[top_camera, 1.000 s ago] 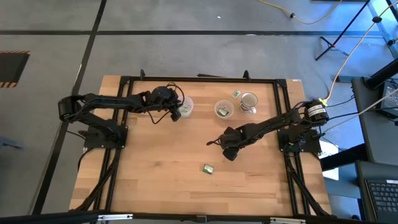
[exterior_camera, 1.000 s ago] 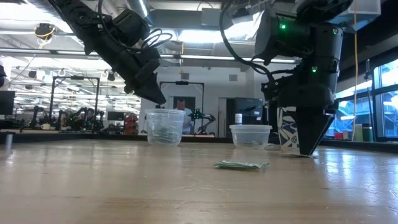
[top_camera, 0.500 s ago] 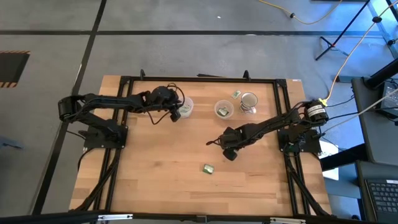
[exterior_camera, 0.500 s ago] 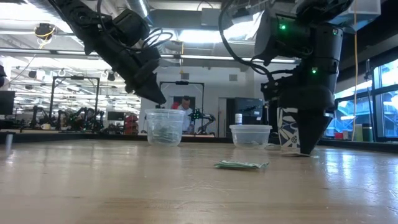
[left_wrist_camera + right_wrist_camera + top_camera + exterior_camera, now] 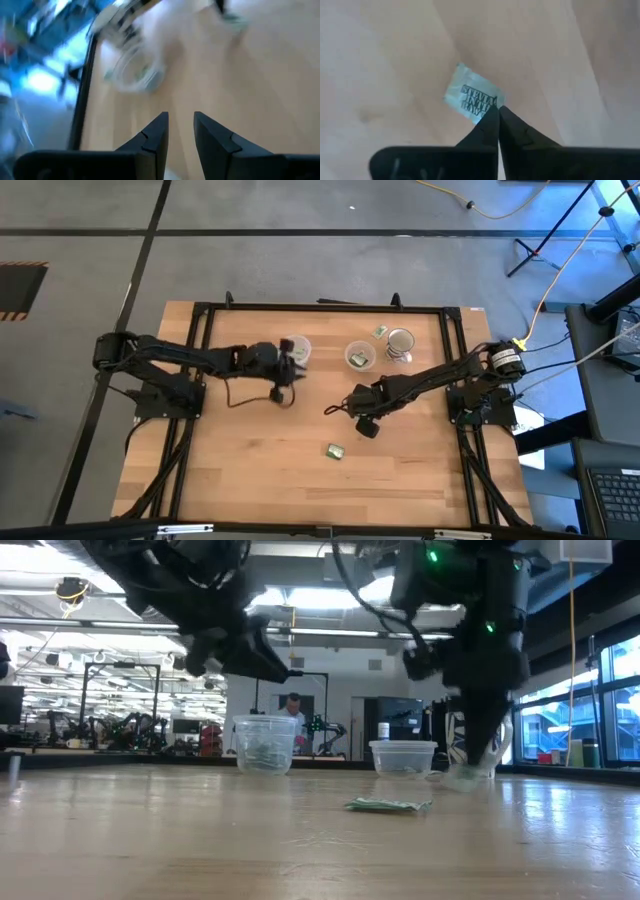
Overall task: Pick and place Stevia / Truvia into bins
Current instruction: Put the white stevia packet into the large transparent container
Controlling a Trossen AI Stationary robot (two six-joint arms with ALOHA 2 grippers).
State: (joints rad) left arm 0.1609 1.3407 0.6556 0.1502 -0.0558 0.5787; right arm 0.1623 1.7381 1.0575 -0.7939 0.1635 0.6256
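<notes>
- Right gripper (image 5: 496,116) is pinched tight on a sachet (image 5: 471,96), lifted clear above mid-worktop (image 5: 250,470), open wood all round.
- Its wrist view shows that grip; from overhead the sachet is hidden.
- Left gripper (image 5: 179,131), slightly parted and empty, sits beside the left cup (image 5: 296,350).
- A loose sachet (image 5: 335,450) lies near the front, another (image 5: 381,331) by the far cups (image 5: 360,357).
</notes>
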